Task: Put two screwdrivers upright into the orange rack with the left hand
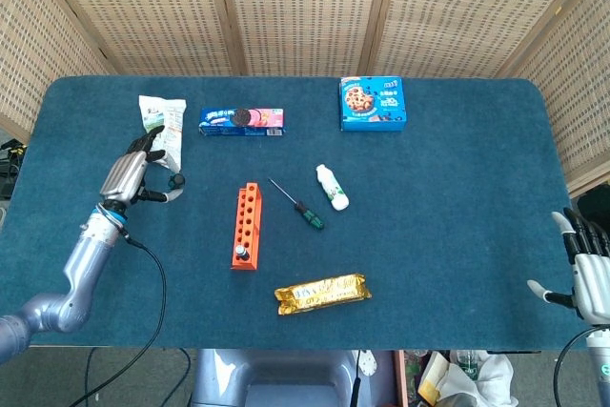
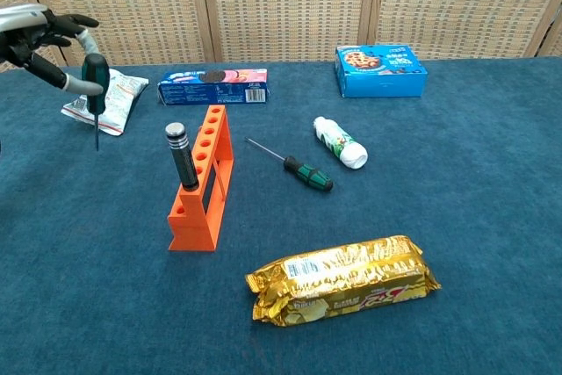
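Overhead, the head view shows the left hand (image 1: 133, 172) raised near the table's (image 1: 457, 188) left edge, fingers wrapped round a green-handled screwdriver (image 1: 175, 179) of which only the handle end shows from here. The orange rack (image 1: 246, 227) lies lengthwise toward the front edge, left of centre, a dark tool (image 1: 242, 253) standing in its second-nearest hole. A second screwdriver (image 1: 296, 203) lies flat just right of the rack, its shaft pointing to the back-left and its handle to the front-right. At the far right, off the table's front corner, the right hand (image 1: 587, 272) is empty with its fingers spread.

From the chest view, the held screwdriver (image 2: 94, 98) hangs nearly vertical, handle up and tip down, clear of the table, pinched in the left hand (image 2: 44, 34) at the upper left. The rack (image 2: 201, 182) stands well apart to its right; the black-handled tool (image 2: 180, 156) in it is upright. The loose screwdriver (image 2: 292, 165) lies between the rack and a white bottle (image 2: 340, 143). This view does not show the right hand.

Writing on the blue cookie box (image 2: 380, 69), the sandwich-cookie pack (image 2: 213, 87), the green-and-white pouch (image 2: 107, 97) and the gold wrapper (image 2: 342, 277) is too small to read.
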Motion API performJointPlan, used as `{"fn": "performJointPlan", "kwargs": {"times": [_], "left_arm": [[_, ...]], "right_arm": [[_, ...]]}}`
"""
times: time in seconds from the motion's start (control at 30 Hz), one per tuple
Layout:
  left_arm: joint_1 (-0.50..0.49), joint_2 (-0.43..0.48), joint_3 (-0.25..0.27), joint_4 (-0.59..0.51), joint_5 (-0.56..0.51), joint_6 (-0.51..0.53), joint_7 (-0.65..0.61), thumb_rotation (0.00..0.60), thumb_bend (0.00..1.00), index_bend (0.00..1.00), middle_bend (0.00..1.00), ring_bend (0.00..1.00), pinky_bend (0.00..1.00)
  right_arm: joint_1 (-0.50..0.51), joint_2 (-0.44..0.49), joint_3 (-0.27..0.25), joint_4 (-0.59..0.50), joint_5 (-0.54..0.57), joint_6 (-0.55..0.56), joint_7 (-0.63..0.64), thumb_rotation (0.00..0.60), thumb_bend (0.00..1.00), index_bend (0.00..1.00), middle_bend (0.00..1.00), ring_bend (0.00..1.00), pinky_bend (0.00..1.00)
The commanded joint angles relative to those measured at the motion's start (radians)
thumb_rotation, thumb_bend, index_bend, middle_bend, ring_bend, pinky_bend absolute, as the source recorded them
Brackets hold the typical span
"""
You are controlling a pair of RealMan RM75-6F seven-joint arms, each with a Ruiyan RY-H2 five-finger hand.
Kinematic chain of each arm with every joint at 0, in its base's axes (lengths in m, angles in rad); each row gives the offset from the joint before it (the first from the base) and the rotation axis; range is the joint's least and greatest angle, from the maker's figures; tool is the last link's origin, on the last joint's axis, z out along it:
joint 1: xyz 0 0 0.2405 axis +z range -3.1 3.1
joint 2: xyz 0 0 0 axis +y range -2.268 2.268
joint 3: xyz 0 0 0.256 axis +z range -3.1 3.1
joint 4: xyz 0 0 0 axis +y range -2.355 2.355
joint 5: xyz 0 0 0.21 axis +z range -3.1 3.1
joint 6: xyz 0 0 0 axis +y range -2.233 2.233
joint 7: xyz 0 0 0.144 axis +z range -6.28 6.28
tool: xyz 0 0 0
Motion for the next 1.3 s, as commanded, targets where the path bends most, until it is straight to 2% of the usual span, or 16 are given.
{"fn": "performJointPlan", "kwargs": {"times": [0.03, 0.23, 0.4, 0.63, 0.93, 1.3], "left_arm": [[0.042, 0.124, -0.042, -0.15, 0.081, 0.009, -0.186, 0.6, 0.5, 0.69, 0.0, 0.0, 0.0], [0.05, 0.202, -0.058, -0.245, 0.122, 0.006, -0.305, 0.6, 0.5, 0.69, 0.0, 0.0, 0.0], [0.041, 0.229, -0.074, -0.3, 0.14, 0.0, -0.401, 0.6, 0.5, 0.69, 0.0, 0.0, 0.0], [0.012, 0.175, -0.085, -0.306, 0.133, 0.002, -0.519, 0.6, 0.5, 0.69, 0.0, 0.0, 0.0], [-0.03, 0.126, -0.09, -0.307, 0.118, -0.048, -0.647, 0.6, 0.5, 0.69, 0.0, 0.0, 0.0], [-0.06, 0.085, -0.073, -0.261, 0.1, -0.065, -0.652, 0.6, 0.5, 0.69, 0.0, 0.0, 0.0]], "right_arm": [[-0.001, 0.002, 0.0, -0.001, -0.001, 0.002, 0.003, 0.6, 0.0, 0.0, 0.0, 0.0, 0.0], [-0.002, 0.004, 0.001, -0.001, -0.001, 0.003, 0.008, 0.6, 0.0, 0.0, 0.0, 0.0, 0.0], [-0.002, 0.004, 0.001, -0.001, -0.001, 0.003, 0.008, 0.6, 0.0, 0.0, 0.0, 0.0, 0.0], [-0.002, 0.005, 0.001, 0.0, -0.001, 0.004, 0.012, 0.6, 0.0, 0.0, 0.0, 0.0, 0.0], [-0.001, 0.007, 0.004, 0.003, 0.004, 0.0, 0.018, 0.6, 0.0, 0.0, 0.0, 0.0, 0.0], [0.0, 0.008, 0.005, 0.005, 0.008, -0.004, 0.021, 0.6, 0.0, 0.0, 0.0, 0.0, 0.0]]}}
